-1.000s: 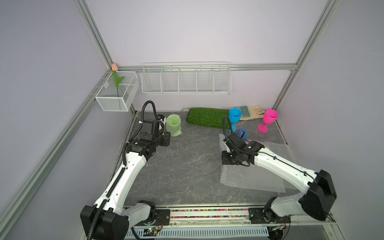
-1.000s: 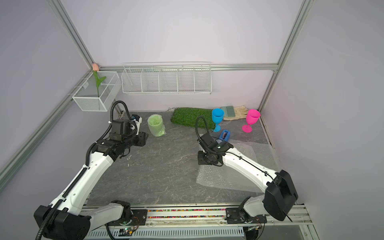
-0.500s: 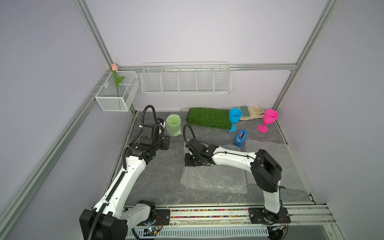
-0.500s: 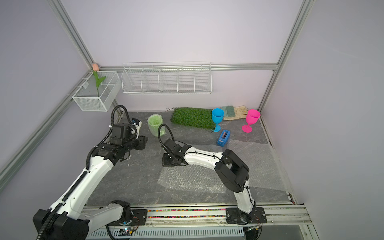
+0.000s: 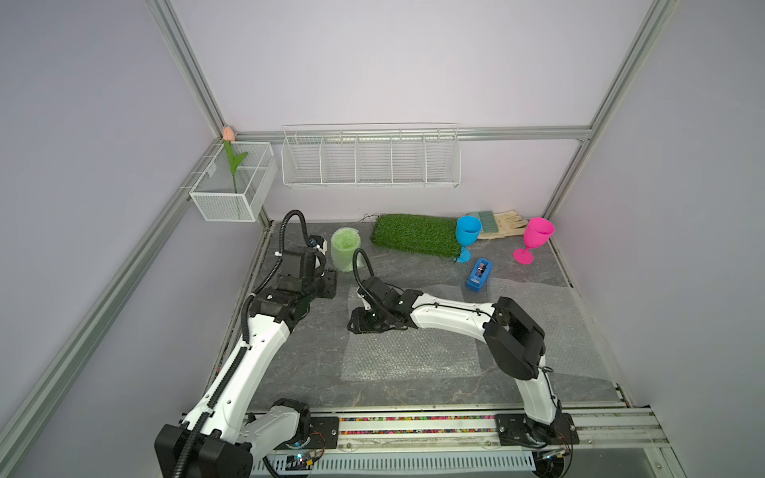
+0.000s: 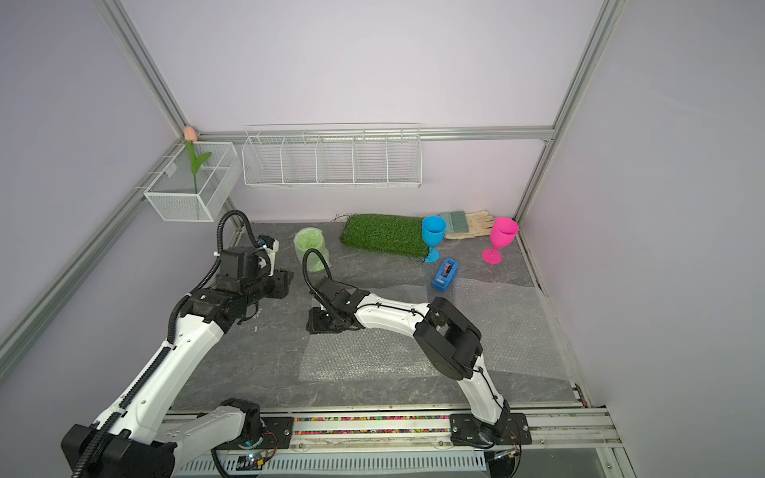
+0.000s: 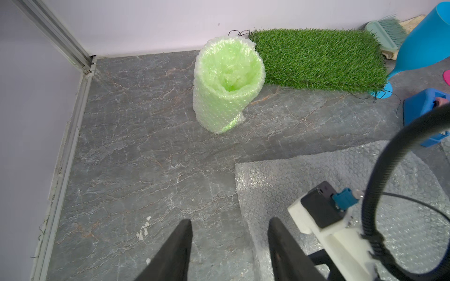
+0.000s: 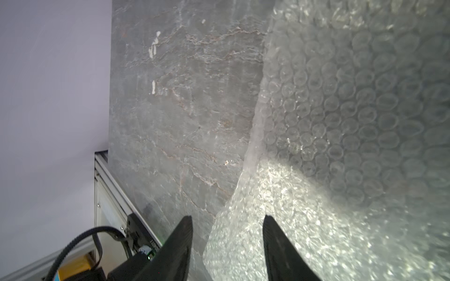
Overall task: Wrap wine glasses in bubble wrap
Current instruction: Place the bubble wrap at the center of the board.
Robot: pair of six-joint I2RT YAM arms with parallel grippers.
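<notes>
Sheeting comes first. One bubble wrap sheet (image 5: 410, 356) lies flat at the middle of the surface (image 5: 298, 372), toward the front edge. A second sheet (image 5: 579, 331) lies along the right edge, partly under the right arm. Treat both as very light, limp and slick: a dragged sheet will likely slide or buckle instead of staying put. Take hold at a corner or a raised edge; a pinch on the flat middle will probably find nothing to close on.

The green goblet (image 7: 227, 82) stands upright near the rear left corner, already rolled in wrap. The blue goblet (image 5: 468, 231) stands bare at the right end of the grass mat (image 5: 414, 236). The pink goblet (image 5: 537, 236) stands bare near the rear right corner. Expect them to be light, rigid and easy to tip; grip one by the bowl or stem, not the foot.

Open room lies on the left half of the surface, from the middle sheet to the left edge. The rear edge is crowded: the mat, both bare goblets, and the tape dispenser (image 5: 479, 275) just in front of the blue goblet.

The right hand (image 8: 226, 220) sits low at the middle sheet's left edge, jaws apart, with the sheet's raised edge lying between them unclamped. The left hand (image 7: 229, 220) is also apart and empty, above bare surface just beside that sheet.
</notes>
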